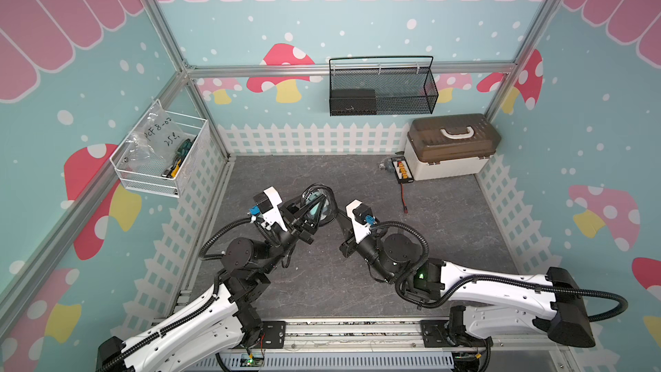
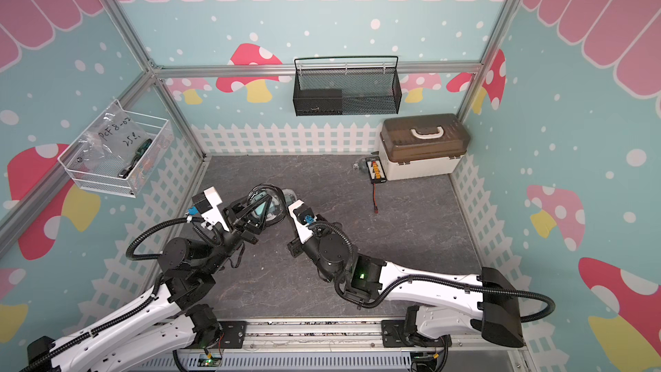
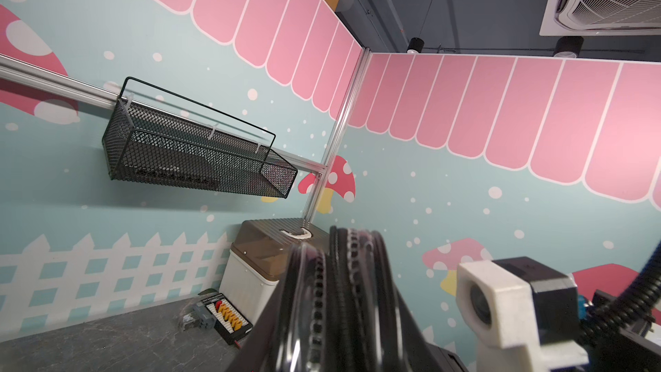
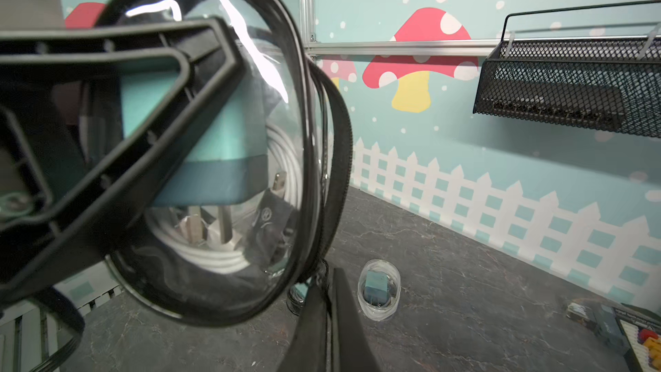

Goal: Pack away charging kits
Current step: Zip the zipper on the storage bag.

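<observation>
Dark grey marbled tabletop (image 1: 447,245) fills a booth of pastel walls printed with mushrooms and a white picket fence, framed in aluminium rails. Above its middle the left gripper (image 1: 319,206) clamps an oval pouch (image 4: 286,159) across its flat sides. The jaws stand partly apart, with the soft black-rimmed case squeezed between them. One skeletal triangular finger (image 4: 211,48) lies across the glossy clear window. Through that window show a matte teal cube charger (image 4: 229,130) with metal prongs and a coil of smooth white cable (image 4: 214,255) packed in with it. The right gripper (image 4: 327,280) is closed tight, its tips right against one end of the pouch's toothed zipper band. Whether the pull tab is pinched between them cannot be told. The left wrist view alone shows the pouch edge-on, its two black rims gaping with zipper teeth on each. Only the right wrist view gives the contents plainly. It also shows, well below the right gripper's tips, an all-clear pouch (image 4: 379,289) standing on the table with another teal charger (image 4: 375,286) inside. Well beyond both grippers sit a beige box (image 1: 450,148) with a translucent brown lid and a black board (image 1: 402,169) with orange connectors beside it. A black mesh basket (image 1: 382,91) hangs on the back wall.
</observation>
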You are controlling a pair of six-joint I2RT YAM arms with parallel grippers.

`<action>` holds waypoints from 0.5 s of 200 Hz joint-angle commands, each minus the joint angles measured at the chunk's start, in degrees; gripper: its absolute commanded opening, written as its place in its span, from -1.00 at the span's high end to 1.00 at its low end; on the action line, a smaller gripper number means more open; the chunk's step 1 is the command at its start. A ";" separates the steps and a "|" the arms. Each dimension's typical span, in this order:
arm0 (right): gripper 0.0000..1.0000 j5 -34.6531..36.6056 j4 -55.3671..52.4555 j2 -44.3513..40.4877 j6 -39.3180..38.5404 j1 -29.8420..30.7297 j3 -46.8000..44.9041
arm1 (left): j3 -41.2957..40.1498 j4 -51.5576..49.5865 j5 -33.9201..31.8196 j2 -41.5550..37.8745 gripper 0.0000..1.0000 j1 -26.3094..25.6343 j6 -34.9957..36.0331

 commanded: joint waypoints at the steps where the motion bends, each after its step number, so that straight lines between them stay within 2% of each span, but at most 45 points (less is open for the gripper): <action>1: 1.00 3.38 1.91 -2.59 -4.72 -1.49 -0.56 | -0.93 -2.17 1.09 -1.94 1.00 1.82 -1.81; 23: 1.00 -0.58 0.98 -3.48 -8.63 -2.02 0.57 | -0.87 -5.32 4.01 -1.91 1.00 3.59 -3.49; 61: 1.00 -4.39 -2.35 -3.59 -13.29 -4.30 3.73 | -0.52 -9.54 12.78 -0.61 1.00 6.46 -6.24; 100: 1.00 -9.75 -5.23 -4.58 -17.42 -7.09 5.94 | 0.08 -14.61 15.53 0.15 1.00 6.74 -6.50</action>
